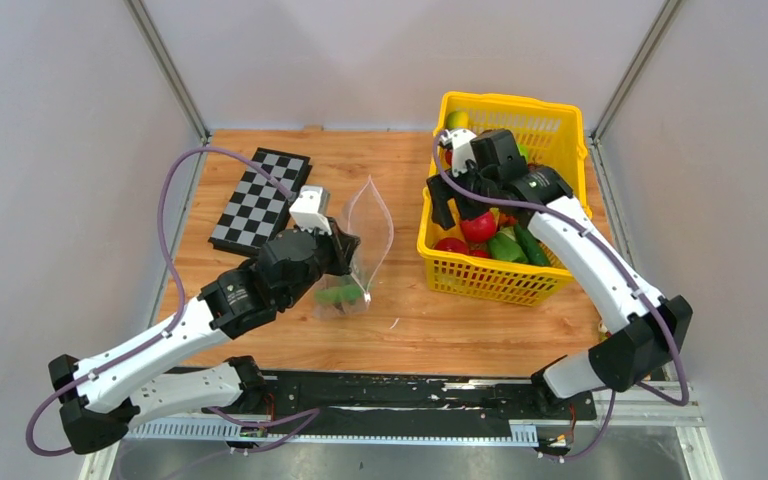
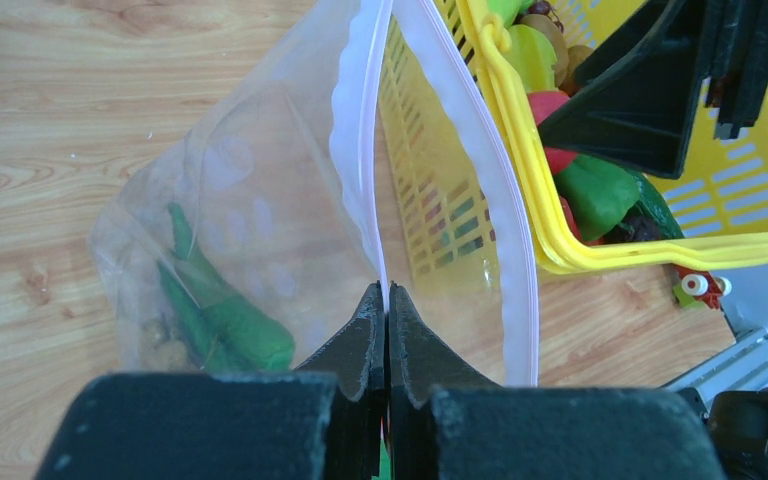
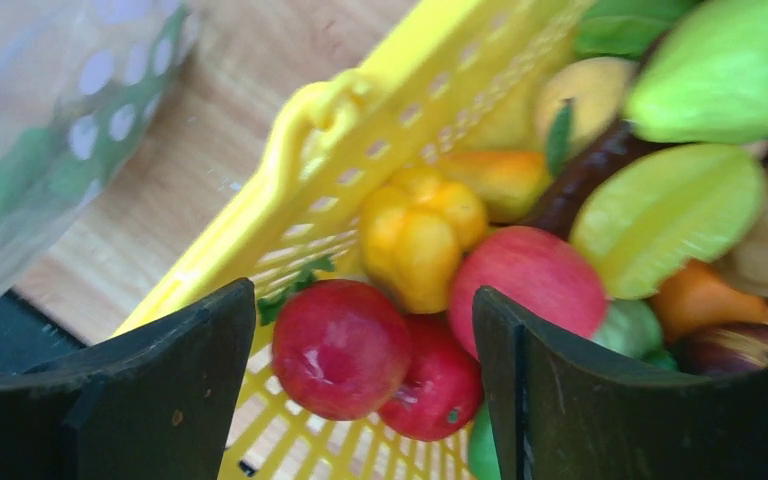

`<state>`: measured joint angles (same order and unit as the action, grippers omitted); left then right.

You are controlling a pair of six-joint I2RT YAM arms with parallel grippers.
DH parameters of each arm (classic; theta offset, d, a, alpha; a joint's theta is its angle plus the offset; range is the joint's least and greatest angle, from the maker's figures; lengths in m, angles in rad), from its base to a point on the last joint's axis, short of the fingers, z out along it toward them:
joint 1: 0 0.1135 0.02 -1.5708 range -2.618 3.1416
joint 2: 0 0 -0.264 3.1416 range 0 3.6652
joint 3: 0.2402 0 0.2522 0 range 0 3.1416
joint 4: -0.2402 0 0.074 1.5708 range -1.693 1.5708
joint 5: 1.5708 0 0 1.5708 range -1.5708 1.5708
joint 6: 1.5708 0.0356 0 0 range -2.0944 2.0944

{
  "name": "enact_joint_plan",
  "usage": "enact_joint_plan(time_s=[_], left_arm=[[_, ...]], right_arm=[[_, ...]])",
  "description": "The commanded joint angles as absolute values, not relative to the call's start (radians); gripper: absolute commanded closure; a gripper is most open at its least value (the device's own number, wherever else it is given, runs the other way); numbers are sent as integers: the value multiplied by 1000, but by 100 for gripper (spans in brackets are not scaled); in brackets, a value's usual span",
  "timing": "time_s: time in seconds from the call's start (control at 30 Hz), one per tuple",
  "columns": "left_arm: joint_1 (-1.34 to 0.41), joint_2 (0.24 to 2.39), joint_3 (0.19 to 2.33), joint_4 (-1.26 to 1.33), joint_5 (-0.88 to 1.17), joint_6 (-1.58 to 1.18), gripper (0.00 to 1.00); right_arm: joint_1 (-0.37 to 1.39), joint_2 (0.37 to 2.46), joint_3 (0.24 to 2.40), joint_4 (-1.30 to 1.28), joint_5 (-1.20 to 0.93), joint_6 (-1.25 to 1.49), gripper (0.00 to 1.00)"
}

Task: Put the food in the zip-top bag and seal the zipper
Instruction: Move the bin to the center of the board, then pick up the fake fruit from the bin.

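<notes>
left claw (image 2: pixel 387 296) pinched tight shut, right claw (image 3: pixel 362 290) spread wide, tilted downward

A: What is the table (image 1: pixel 400 160) made of?
B: Light brown wood — with stripes in it.
A: And around it?
B: Plain pale walls (image 1: pixel 400 60) on three sides, with thin metal posts (image 1: pixel 167 70) in the corners.

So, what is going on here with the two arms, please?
The left gripper is shut on the rim of the clear bag, holding it upright on the table with its mouth open. A green vegetable already lies inside, and the zipper is not sealed. The right gripper is open over the yellow basket of toy food, its jaws still above the food and not closed on any of it.
</notes>
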<state>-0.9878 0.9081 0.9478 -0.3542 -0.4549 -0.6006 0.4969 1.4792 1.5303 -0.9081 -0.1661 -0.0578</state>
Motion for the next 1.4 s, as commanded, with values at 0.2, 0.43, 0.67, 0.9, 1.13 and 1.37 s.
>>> enact_joint_plan(time_s=[0.2, 0.43, 0.67, 0.9, 1.13, 1.37], left_arm=[[-991, 879, 934, -340, -486, -611, 100], [-991, 884, 934, -335, -484, -615, 100], [-991, 884, 940, -343, -481, -615, 100], [-991, 875, 930, -346, -491, -619, 100], [-991, 898, 940, -338, -477, -616, 100], [-991, 900, 939, -333, -471, -616, 100]], right_arm=[[265, 1323, 1388, -786, -61, 25, 18], [209, 1372, 1315, -677, -238, 84, 18], [210, 1487, 1312, -645, -253, 160, 18], [211, 1549, 1375, -791, -316, 58, 18], [210, 1529, 1393, -860, -459, -9, 7], [211, 1548, 1371, -839, -435, -23, 14]])
